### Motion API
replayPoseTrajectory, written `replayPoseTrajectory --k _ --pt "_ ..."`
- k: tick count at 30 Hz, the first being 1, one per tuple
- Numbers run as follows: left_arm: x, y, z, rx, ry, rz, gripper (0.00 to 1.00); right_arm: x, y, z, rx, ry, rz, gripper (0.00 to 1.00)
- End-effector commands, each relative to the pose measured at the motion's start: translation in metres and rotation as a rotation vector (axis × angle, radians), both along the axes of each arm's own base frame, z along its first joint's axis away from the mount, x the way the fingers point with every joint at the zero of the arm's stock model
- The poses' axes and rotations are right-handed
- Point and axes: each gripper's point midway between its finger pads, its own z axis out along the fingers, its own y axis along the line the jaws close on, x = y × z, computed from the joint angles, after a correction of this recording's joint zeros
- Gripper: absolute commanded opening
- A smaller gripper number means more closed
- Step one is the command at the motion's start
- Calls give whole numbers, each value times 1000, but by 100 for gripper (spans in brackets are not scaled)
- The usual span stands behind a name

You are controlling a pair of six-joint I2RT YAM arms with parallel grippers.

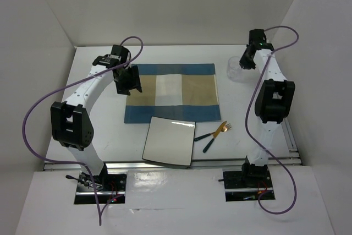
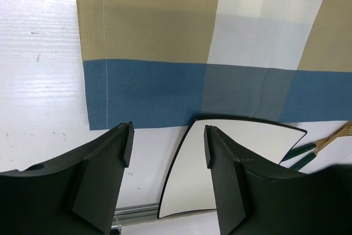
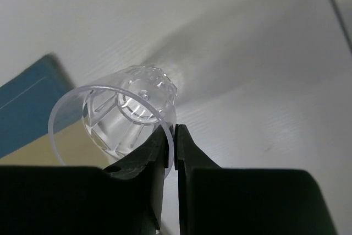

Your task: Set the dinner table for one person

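Dinner table (image 1: 181, 54) is being given its glass (image 3: 126, 111), pinched at the rim by the right gripper (image 3: 175, 131); upright seating beside the placemat (image 1: 170, 89) seems needed next, while the left gripper (image 2: 168, 144) is spread.

Slender white left arm (image 1: 82, 87) and right arm (image 1: 273, 69), each with chunky black joint housings (image 1: 70, 125). Thin purple cables (image 1: 99, 207) looping alongside both. Black base plates (image 1: 118, 182) with red wiring (image 1: 263, 189). Matte black left gripper (image 2: 168, 144) and right gripper (image 3: 175, 136), flat wedge-shaped fingers (image 2: 104, 174) with angular tips. Small green light (image 1: 259, 41) by the right wrist.
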Motion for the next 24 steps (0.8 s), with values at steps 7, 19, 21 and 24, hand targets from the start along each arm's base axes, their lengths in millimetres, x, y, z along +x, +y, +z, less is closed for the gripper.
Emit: replayPoseTrajectory --k 7,19,21,24 --pt "-5 2 12 10 -43 -19 71 41 132 56 -1 -129 282 0" --pt "-14 5 13 14 -45 -6 71 57 148 22 -23 -83 285 0" --pt "-17 5 16 14 -46 -6 71 58 146 17 -30 -72 279 0" --pt "-21 6 13 15 -38 -6 71 56 144 10 -40 -54 272 0"
